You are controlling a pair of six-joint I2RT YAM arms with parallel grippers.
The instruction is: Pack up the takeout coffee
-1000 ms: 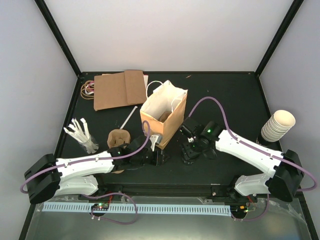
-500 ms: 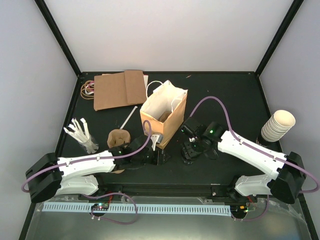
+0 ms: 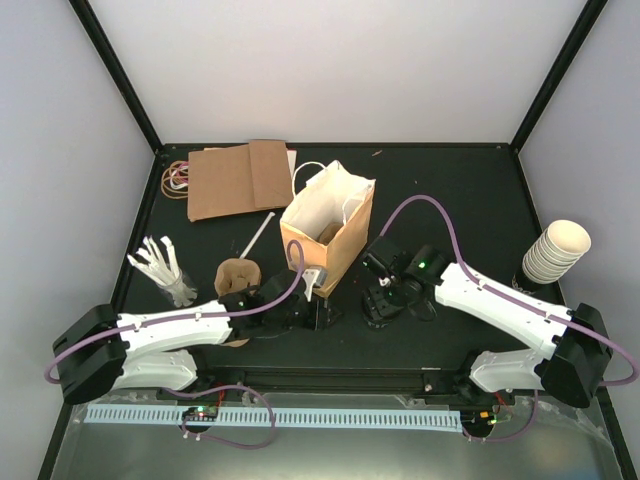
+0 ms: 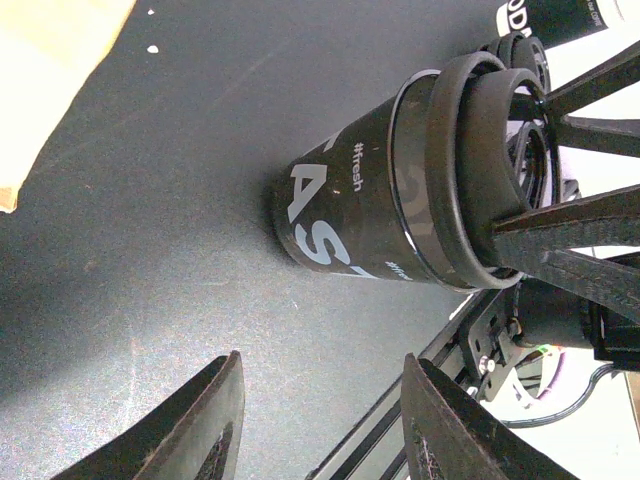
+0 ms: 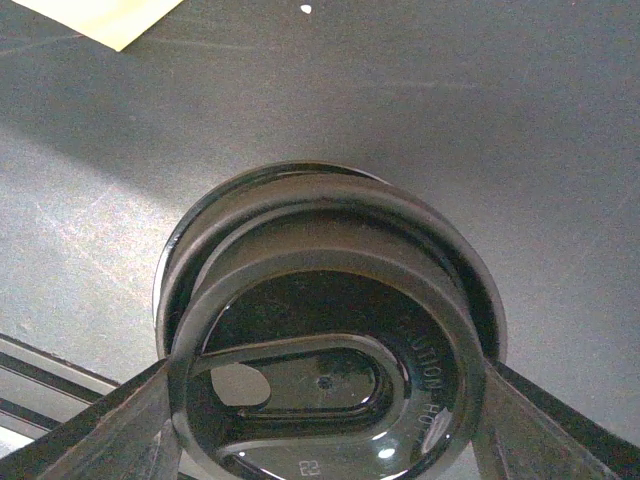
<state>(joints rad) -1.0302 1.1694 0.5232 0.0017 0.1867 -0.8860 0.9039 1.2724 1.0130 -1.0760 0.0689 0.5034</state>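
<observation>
we judge the packing barely begun: our right gripper [image 5: 328, 405] pinches the lid of a dark cup [image 4: 345, 205] standing on the table just right of the paper bag [image 3: 345, 245], our left gripper [image 4: 320, 405] spread and empty nearby.
</observation>
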